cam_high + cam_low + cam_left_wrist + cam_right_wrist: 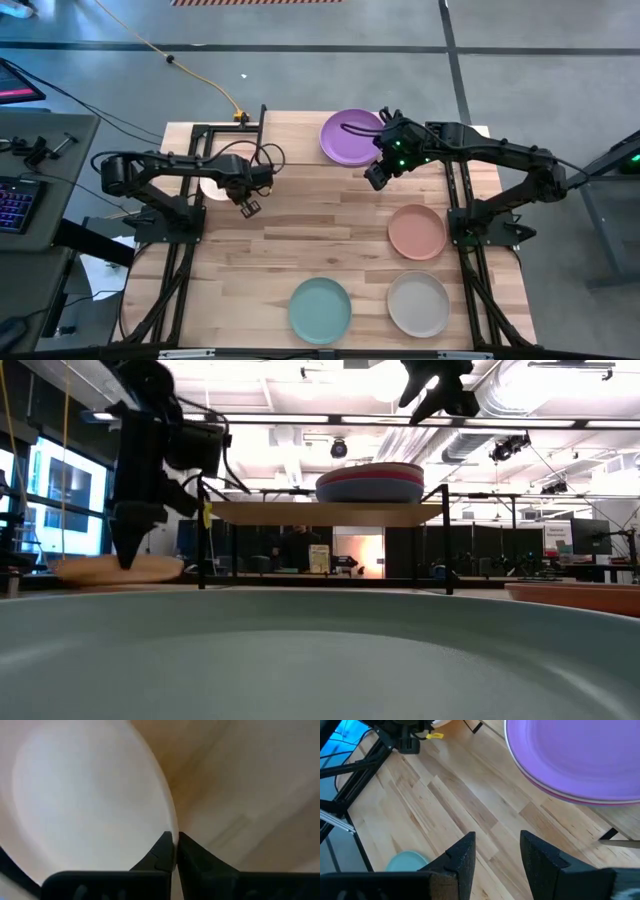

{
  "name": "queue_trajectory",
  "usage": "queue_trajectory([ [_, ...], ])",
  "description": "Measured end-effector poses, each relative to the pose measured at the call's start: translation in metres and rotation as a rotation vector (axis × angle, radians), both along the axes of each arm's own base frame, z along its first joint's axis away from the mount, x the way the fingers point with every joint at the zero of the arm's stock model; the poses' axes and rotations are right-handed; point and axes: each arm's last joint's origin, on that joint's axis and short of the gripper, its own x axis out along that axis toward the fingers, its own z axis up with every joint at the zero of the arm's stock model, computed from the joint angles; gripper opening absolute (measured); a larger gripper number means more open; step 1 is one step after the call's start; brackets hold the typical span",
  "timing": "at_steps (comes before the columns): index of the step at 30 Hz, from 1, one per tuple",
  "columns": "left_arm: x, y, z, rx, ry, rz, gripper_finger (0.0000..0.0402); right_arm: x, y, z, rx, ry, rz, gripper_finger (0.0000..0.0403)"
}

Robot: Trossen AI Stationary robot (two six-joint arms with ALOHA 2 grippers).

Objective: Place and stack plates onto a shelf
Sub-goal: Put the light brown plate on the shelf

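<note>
Looking down, the left gripper [247, 205] sat at the cream plate [212, 187]'s edge on the counter [300, 240]. Its wrist view showed jaws clenched on that rim; lifting level seemed wise. The right gripper [496, 851], jaws released, hovered beside the purple plate [580, 755].

Two dark jointed arms with looping black cables, green indicator lights.

Hidden and cut off

The left arm is covering most of the round cream matte plate [214, 186]; the low view's edge is cropping the round salmon matte plate [580, 593].
</note>
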Motion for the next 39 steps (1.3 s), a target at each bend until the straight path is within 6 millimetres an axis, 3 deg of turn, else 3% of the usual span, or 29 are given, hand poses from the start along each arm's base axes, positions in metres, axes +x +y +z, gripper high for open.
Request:
queue_trajectory([
  [16,0.002,-0.025,0.067,0.002,0.044,0.001,0.0001,0.000,0.000,0.000,-0.028,0.003,0.034,0.0136],
  [29,-0.009,-0.029,0.132,0.072,-0.128,0.032,0.0000,0.000,0.000,0.000,-0.029,0.003,0.035,0.0136],
  [39,-0.017,-0.026,0.196,0.243,-0.294,0.004,0.0000,0.000,-0.001,0.000,-0.055,0.010,0.021,0.0136],
])
